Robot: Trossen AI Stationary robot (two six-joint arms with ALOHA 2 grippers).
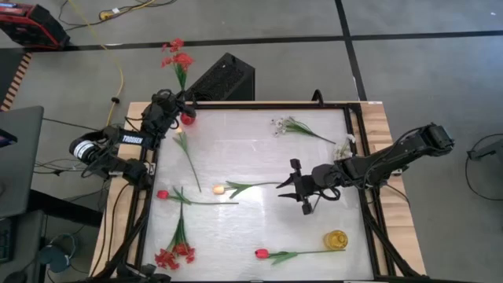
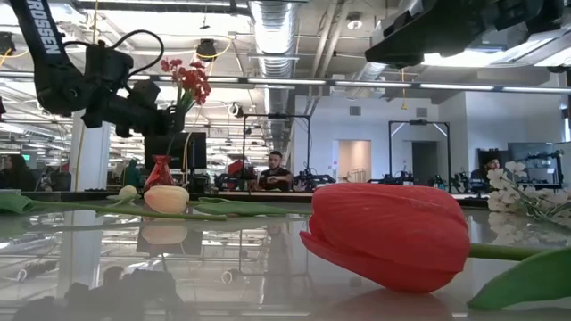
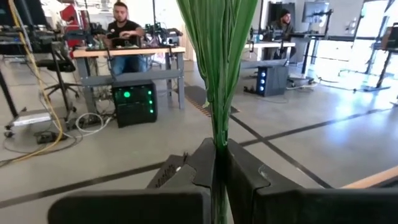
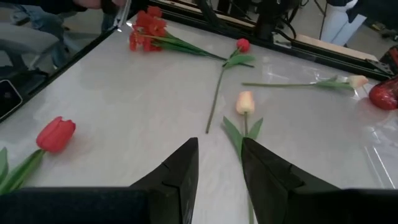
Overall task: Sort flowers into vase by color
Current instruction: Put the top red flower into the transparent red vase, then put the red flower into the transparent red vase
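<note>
Table (image 1: 251, 236) top: smooth, glossy white sheet — it mirrors ceiling lights and the flowers in the low view. Border of pale bare wood (image 1: 377, 126), matt, with dark metal-looking frame rails.

Red tulip (image 2: 388, 234): petals matt, finely ribbed like cloth or soft plastic; leaf smooth and slightly waxy. Pale orange tulip bud (image 4: 245, 102): same matt look.

Red vase (image 2: 161, 171): shiny, glass-like, with bright highlights. Yellow vase (image 1: 336, 240): translucent, glossy.

Left gripper (image 3: 216, 163) fingers: matt black plastic, pressed onto a bundle of green stems (image 3: 217, 62) — streaked, plastic-looking, faint sheen.

Floor (image 1: 409, 71): grey, smooth concrete, dull finish.
</note>
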